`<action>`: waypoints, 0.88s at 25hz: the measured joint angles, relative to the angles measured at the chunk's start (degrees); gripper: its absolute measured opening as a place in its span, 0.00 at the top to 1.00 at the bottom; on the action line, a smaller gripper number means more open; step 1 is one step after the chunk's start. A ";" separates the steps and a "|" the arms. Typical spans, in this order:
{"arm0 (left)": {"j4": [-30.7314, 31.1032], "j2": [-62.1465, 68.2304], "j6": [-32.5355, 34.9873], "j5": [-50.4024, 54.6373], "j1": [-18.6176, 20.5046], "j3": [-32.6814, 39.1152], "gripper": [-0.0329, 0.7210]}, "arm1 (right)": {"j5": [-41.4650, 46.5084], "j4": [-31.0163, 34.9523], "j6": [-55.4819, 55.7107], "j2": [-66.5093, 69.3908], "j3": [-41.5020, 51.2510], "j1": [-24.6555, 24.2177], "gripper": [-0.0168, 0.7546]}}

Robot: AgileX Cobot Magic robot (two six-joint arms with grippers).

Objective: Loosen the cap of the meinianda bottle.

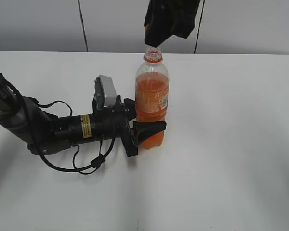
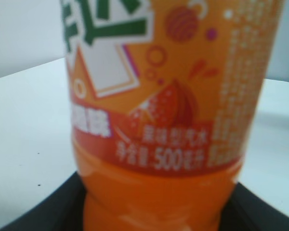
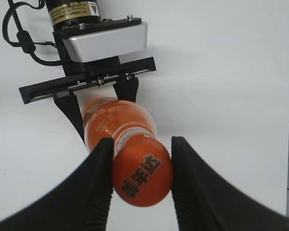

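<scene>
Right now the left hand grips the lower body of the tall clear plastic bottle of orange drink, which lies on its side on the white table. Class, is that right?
Not quite: the tall clear plastic bottle of orange drink stands upright, as the exterior view shows. The left hand does grip its lower body on the white table.

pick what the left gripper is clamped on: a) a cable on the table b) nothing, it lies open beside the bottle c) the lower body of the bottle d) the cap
c: the left gripper lies low along the table with its fingers on either side of the meinianda bottle near its base, while the cap sits between the right gripper's fingers.
</scene>
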 joint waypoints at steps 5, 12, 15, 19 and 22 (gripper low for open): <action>0.07 0.00 0.00 0.00 0.00 0.00 0.43 | 0.00 -0.38 14.53 -2.34 0.00 0.07 0.63; 0.07 0.00 0.04 0.00 0.00 0.00 0.43 | 0.00 -8.17 44.07 -3.79 0.00 -1.33 0.63; 0.11 0.00 0.04 0.00 0.00 0.00 0.43 | -0.05 -9.15 48.98 -4.58 0.87 -3.42 0.63; 0.11 0.00 0.04 0.00 0.00 0.00 0.43 | -0.05 -9.59 51.26 -5.59 4.46 -6.75 0.63; 0.11 0.00 0.04 0.00 0.00 0.00 0.43 | -0.17 -9.47 51.99 -5.65 9.02 -9.69 0.63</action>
